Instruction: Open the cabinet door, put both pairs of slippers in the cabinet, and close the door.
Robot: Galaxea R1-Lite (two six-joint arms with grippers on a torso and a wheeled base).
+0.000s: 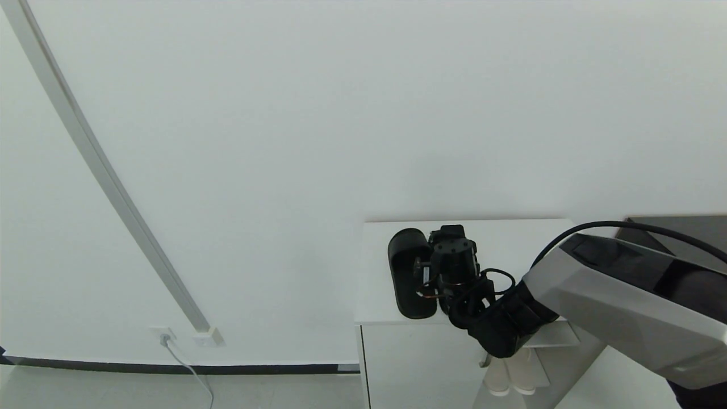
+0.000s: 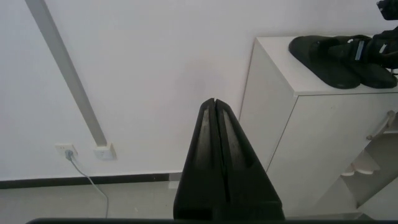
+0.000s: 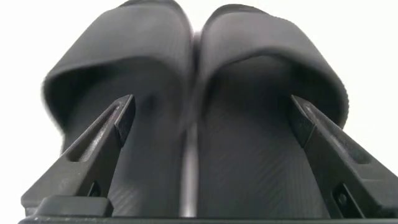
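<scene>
Atop the white cabinet (image 1: pixel 528 238), our right gripper (image 3: pixel 211 106) stands spread astride the black slippers (image 1: pixel 408 281). We judge the pickup is in hand: next, clamp both and lift. Our left gripper (image 2: pixel 215 106) hangs clenched, empty.

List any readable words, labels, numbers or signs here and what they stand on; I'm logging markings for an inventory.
None can be read: the black slippers, the white cabinet and the wall socket show no legible words, numbers or signs.
</scene>
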